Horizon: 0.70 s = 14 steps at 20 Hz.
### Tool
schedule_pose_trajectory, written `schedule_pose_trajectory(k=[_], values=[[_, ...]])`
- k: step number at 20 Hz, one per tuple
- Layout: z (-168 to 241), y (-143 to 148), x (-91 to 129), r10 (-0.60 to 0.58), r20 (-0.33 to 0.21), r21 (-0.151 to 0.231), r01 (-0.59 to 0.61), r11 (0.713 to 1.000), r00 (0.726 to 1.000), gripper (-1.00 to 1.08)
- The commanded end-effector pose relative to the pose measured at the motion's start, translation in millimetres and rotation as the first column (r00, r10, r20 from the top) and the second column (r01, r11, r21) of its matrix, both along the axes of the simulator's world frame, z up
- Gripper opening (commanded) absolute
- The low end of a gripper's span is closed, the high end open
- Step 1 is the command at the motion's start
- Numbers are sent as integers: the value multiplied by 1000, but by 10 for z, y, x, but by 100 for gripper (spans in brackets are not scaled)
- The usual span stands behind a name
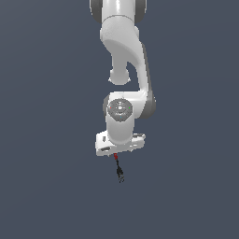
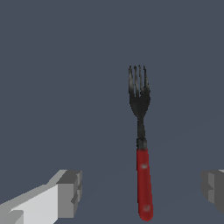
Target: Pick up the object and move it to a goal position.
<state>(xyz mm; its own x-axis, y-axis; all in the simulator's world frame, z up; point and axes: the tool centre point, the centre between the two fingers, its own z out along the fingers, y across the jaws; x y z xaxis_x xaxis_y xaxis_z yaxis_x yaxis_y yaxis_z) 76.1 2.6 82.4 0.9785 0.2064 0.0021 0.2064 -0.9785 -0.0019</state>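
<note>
Arms: one white arm (image 1: 123, 70), reaching down from the top of the exterior view.
Gripper: one gripper (image 2: 142, 188), white body, pointed downward in the exterior view.
Fingers: two counted in the wrist view, grey pads (image 2: 72, 192) on one side and a second pad at the opposite frame edge.
Jaws: spread wide; the two pads stand well apart, with open gaps between each pad and the fork handle. Nothing is clasped.
Forks: one fork (image 2: 141, 144), red handle, thin black neck and black pronged head.
Prongs: several thin tines at the head; exact count not legible.
Fork long axis: in the wrist view it runs roughly from 6 o'clock (handle end) to 12 o'clock (prongs), leaning very slightly.
Fork heading, exterior view: fork (image 1: 118, 169) lies with the red end nearest the gripper and the black prongs toward about 5 o'clock, away from the arm.
Fork location: directly below the gripper in the exterior view, its red end partly hidden beneath the gripper body; between the two pads in the wrist view, nearer neither by any clear margin.
Contact: fork to pads, apart on both sides.
Counter: one plain dark grey-blue surface (image 1: 46, 186), filling both views.
</note>
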Motion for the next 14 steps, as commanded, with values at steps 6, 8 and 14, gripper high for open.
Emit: schedule_pose_trajectory(k=[6, 8, 14], values=[[-229, -136, 125, 40, -1, -2, -40, 999, 999, 100], [-253, -151, 136, 44, -2, -2, -44, 999, 999, 100], [-289, -153, 130, 43, -3, -2, -43, 999, 999, 100]])
